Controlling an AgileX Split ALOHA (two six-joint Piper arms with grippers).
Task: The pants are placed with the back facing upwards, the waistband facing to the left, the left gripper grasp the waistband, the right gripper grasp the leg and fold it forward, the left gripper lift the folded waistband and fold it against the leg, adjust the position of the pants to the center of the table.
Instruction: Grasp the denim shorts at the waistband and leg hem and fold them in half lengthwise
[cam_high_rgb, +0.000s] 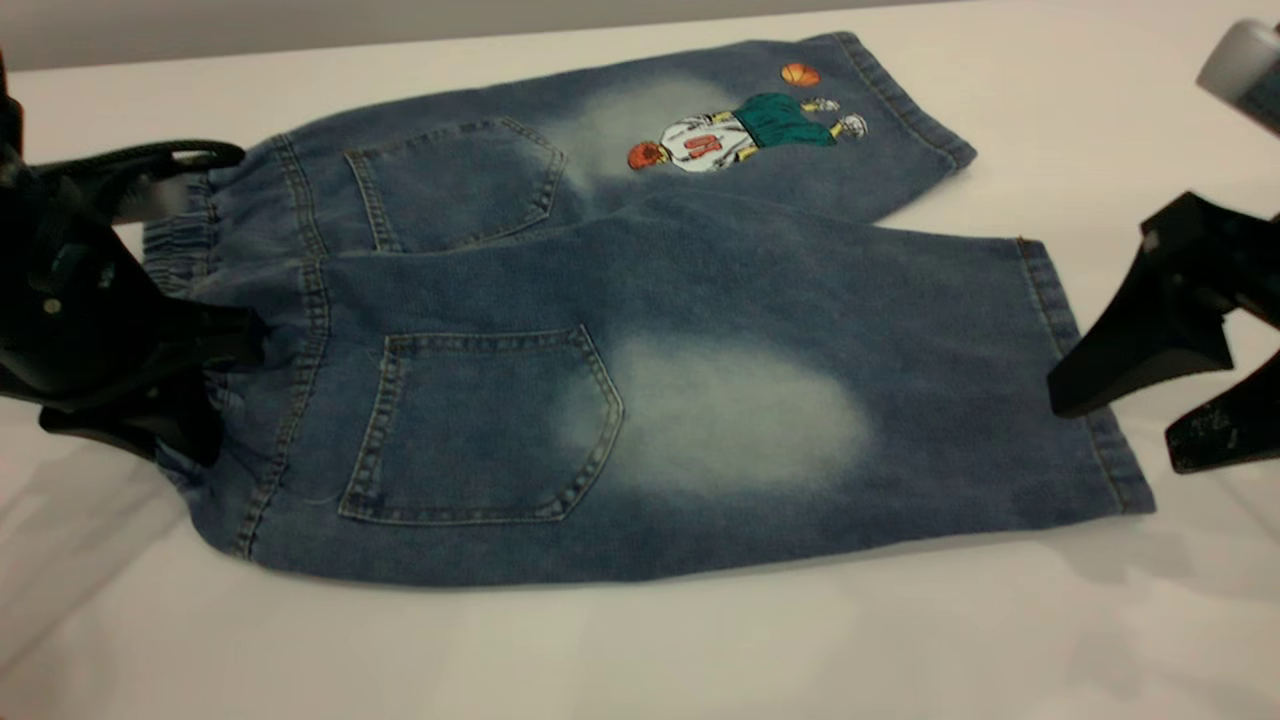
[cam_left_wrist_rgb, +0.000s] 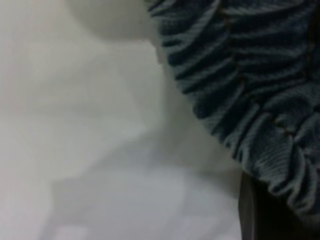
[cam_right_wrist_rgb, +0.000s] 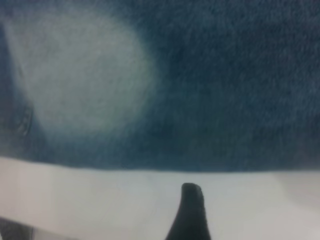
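Lying flat and unfolded, back up, the pants spread across the middle of the white surface in the exterior view, with the gathered waistband toward the surface's left edge and both hems toward its right edge; the plain leg with the pale oval sits nearer the front edge, the basketball-player print on the other leg nearer the back edge. At the left edge the left tool has reached the waistband, one finger above the cloth and one lower down at it, so it looks apart around the band, not yet clamped. The right tool hangs just beside the plain leg's hem with its two fingers spread and nothing between them. From the left wrist view the ruched waistband lies on the bare surface, and a dark finger shows at its edge without any pinch visible. From the right wrist view the plain leg with its faded patch lies smooth, its long edge on the surface, and one fingertip stands over bare white short of the denim. My judgement: only the approach is done; both grasps, the forward fold, the waistband-to-leg fold and the centring are all left.
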